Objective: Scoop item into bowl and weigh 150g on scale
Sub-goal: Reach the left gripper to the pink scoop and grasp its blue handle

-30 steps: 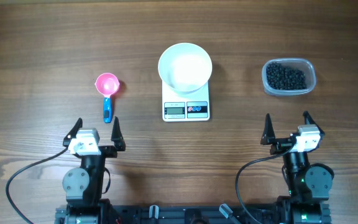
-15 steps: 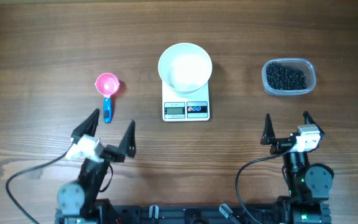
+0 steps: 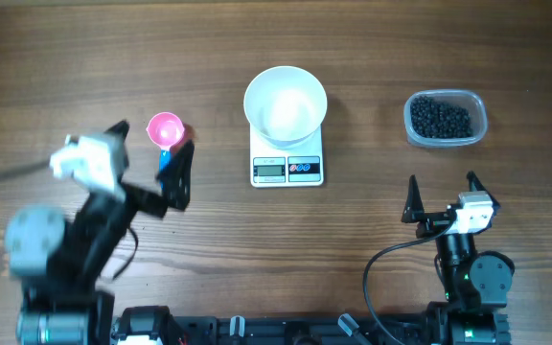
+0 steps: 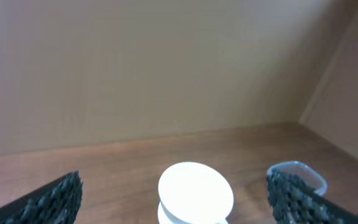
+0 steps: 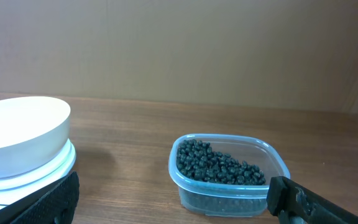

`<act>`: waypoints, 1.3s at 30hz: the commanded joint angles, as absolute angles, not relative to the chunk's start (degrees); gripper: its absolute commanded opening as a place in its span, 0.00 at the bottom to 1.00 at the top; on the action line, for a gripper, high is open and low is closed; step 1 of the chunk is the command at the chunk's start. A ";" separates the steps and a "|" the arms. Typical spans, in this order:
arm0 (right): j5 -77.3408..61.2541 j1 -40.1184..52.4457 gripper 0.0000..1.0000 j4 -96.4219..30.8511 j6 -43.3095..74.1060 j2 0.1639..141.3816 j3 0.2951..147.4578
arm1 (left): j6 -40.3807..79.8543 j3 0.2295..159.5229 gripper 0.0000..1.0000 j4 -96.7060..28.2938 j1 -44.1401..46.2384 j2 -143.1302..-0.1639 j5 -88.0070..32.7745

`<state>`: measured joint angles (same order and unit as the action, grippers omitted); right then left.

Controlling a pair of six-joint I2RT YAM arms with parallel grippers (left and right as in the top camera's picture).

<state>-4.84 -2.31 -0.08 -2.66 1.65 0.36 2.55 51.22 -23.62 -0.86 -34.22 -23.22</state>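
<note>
At the far right of the wooden table (image 3: pixel 65 57), the black beans (image 3: pixel 441 118) are heaped loosely inside a clear plastic tub (image 3: pixel 446 142). In the right wrist view the beans (image 5: pixel 219 165) are seen to fill the tub (image 5: pixel 229 196) nearly up to its rim. Well apart to its left, at the table's centre, the white bowl (image 3: pixel 286 103) is set upright on the white kitchen scale (image 3: pixel 287 170), whose grey display and two buttons are turned to the near edge. The bowl's inside is shown as plain white.

Further left, a pink scoop (image 3: pixel 165 128) is laid on the wood, its cup to the far side and its blue handle pointed near.

The left gripper (image 3: pixel 155 134) is seen blurred high above the table, its fingers spread wide. The scoop is not touched. From the left wrist, the bowl (image 4: pixel 195 191) is framed between the parted fingers (image 4: pixel 64 196).

The right gripper (image 3: pixel 442 178) is held near its base at the near right, its fingers likewise spread wide, pointed towards the tub and well short of it.
</note>
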 commanded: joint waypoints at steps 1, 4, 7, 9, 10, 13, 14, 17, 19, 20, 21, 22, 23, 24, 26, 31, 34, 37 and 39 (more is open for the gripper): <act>-4.12 -2.48 1.00 0.08 -2.87 1.30 0.32 | 1.69 56.69 1.00 -28.23 -1.02 -46.87 -23.09; -4.12 -2.48 1.00 0.05 -2.87 1.30 0.32 | 1.45 61.14 1.00 -34.46 -1.04 -55.37 -23.11; -4.12 -2.48 1.00 0.05 -2.87 1.30 0.32 | -0.91 68.69 1.00 -46.19 -1.21 -63.94 -23.09; -4.12 -2.48 1.00 0.05 -2.87 1.30 0.32 | -0.86 72.73 1.00 -50.83 -1.30 -69.78 -23.09; -4.12 -2.48 1.00 0.05 -2.87 1.30 0.32 | -0.91 72.95 1.00 -50.76 -1.30 -73.03 -23.03; -4.12 -2.48 1.00 0.05 -2.87 1.30 0.32 | -0.86 72.93 1.00 -49.52 -1.30 -77.25 -22.94; -4.12 -2.48 1.00 0.05 -2.87 1.30 0.32 | -0.89 72.93 1.00 -49.34 -1.23 -78.24 -23.09; -4.12 -2.48 1.00 0.05 -2.85 1.30 0.32 | -0.86 72.93 1.00 -49.84 -1.23 -81.06 -20.93; -4.12 -2.48 1.00 0.05 -2.87 1.30 0.32 | -0.84 72.93 1.00 -50.65 -1.30 -82.43 -17.28; -4.12 -2.48 1.00 0.05 -2.87 1.30 0.32 | -0.56 72.93 1.00 -51.20 -1.41 -83.11 -13.52; -4.12 -2.48 1.00 0.05 -2.87 1.30 0.32 | 2.81 72.93 1.00 -51.70 -1.50 -83.88 -6.90; -4.12 -2.48 1.00 0.05 -2.87 1.30 0.32 | 6.28 72.93 1.00 -51.94 -1.67 -84.49 -1.41; -4.12 -2.48 1.00 0.05 -2.87 1.30 0.32 | 9.50 72.86 1.00 -52.21 -1.78 -85.54 3.55; -4.12 -2.50 1.00 0.05 -2.87 1.30 0.32 | 9.52 72.86 1.00 -52.21 -1.78 -86.21 3.95; -4.12 -2.48 1.00 0.05 -2.87 1.30 0.32 | 9.50 72.77 1.00 -52.14 -1.78 -87.61 3.99; -4.12 -2.48 1.00 0.05 -2.87 1.30 0.32 | 4.67 71.20 1.00 -51.79 -2.63 -92.01 -0.71; -4.12 -2.48 1.00 0.08 -2.87 1.30 0.32 | 1.69 71.20 1.00 -51.51 -8.73 -94.89 -9.74; -4.12 -2.48 1.00 0.08 -2.87 1.30 0.32 | 1.96 71.20 1.00 -51.48 -16.36 -97.58 -11.99; -4.12 -2.48 1.00 0.05 -2.87 1.30 0.32 | 1.96 71.20 0.78 -51.53 -17.80 -97.56 -14.83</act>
